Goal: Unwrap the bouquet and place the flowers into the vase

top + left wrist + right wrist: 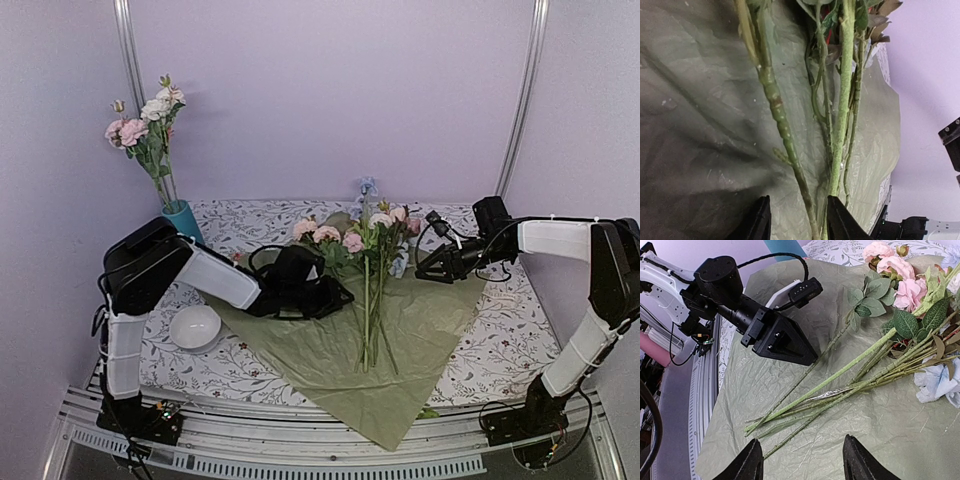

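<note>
The bouquet lies unwrapped: its olive-green sheet [420, 340] is spread flat, and the flowers [358, 238] lie on it with their stems [370, 320] towards the near edge. The teal vase [183, 220] stands at the back left and holds a few pink and white flowers [145, 120]. My left gripper [343, 297] is low over the sheet beside the stems, open, with one thin stem [785, 135] passing between its fingers [760, 222] and a thicker stem [842, 110] at the right finger. My right gripper [802, 462] hovers open over the sheet [865, 430], beside the flower heads.
A white bowl [195, 327] sits on the floral cloth left of the sheet, under the left arm. The left gripper's black body [782, 340] shows in the right wrist view, touching the outermost stem. The sheet's corner hangs over the table's front rail [330, 455].
</note>
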